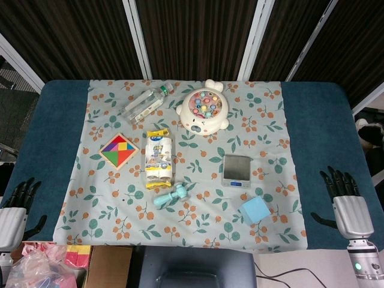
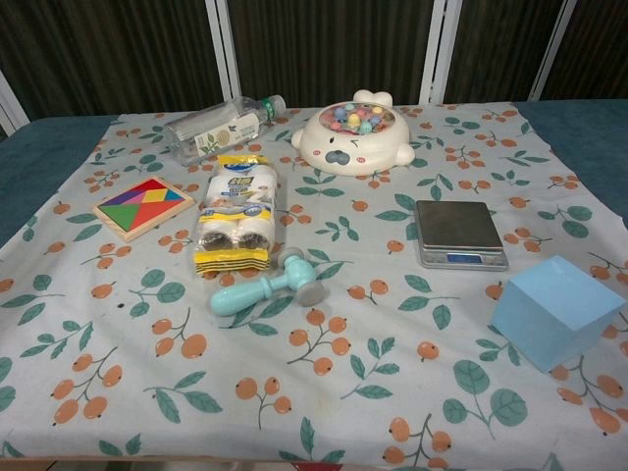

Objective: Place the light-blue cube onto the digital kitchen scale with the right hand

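The light-blue cube [image 1: 255,210] [image 2: 556,311] sits on the flowered cloth near the table's front right. Just behind it and slightly left lies the digital kitchen scale [image 1: 236,170] [image 2: 459,234], its steel plate bare. My right hand [image 1: 345,201] hovers above the table's right edge, well right of the cube, fingers spread and holding nothing. At the far left edge my left hand [image 1: 17,207] is also open and holds nothing. Neither hand appears in the chest view.
A teal toy hammer [image 1: 174,195] [image 2: 268,287], a snack pack [image 1: 159,157], a tangram puzzle [image 1: 119,150], a plastic bottle [image 1: 146,103] and a round white toy [image 1: 204,110] lie left of and behind the scale. Boxes and a bag [image 1: 42,264] sit below the front left edge.
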You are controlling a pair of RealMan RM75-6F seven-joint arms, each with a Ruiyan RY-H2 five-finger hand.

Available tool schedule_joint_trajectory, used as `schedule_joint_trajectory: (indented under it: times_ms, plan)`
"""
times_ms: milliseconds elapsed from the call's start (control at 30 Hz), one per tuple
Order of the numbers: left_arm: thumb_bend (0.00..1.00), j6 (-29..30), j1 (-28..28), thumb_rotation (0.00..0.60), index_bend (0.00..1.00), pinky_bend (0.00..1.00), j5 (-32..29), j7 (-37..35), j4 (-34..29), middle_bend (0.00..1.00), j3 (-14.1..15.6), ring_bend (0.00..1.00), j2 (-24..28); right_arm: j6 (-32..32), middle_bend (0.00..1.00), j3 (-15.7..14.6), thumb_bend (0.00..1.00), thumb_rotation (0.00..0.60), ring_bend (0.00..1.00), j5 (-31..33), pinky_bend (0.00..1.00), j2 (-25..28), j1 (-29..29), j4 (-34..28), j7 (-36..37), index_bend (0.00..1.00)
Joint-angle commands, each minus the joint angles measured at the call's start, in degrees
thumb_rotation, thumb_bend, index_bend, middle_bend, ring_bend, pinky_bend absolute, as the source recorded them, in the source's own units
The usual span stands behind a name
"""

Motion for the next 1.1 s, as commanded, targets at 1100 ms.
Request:
schedule_joint_trajectory:
  times_ms: [1100]
  plan:
    - [0.33, 2.67, 1.63, 0.600, 0.06, 0.34, 0.68, -3.45, -0.22, 0.00, 0.20, 0.00, 1.18, -29.99, 0.08, -0.47, 0.12, 0.600, 0.02, 1.63, 0.07, -1.18, 18.30, -4.11, -0.38, 0.01]
